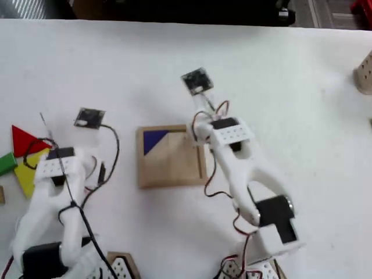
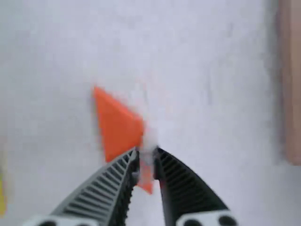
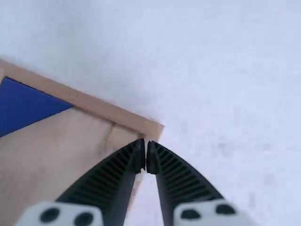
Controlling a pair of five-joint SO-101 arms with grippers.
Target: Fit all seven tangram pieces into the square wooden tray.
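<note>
Your left end effector (image 2: 146,156) is clamped on just one corner of the orange triangle (image 2: 117,123), well apart from the tray (image 1: 170,181). That hold looks weak, so lift slowly and keep the piece level. Your right end effector (image 3: 145,151) hangs closed and empty over the tray's corner.

The white table (image 1: 302,133) carries the square wooden tray (image 1: 168,165) near its middle, a red triangle (image 1: 23,139), green piece (image 1: 7,164) and yellow piece (image 1: 24,177) clustered at the left edge, and a pale wooden block (image 1: 364,72) at the right edge.
</note>
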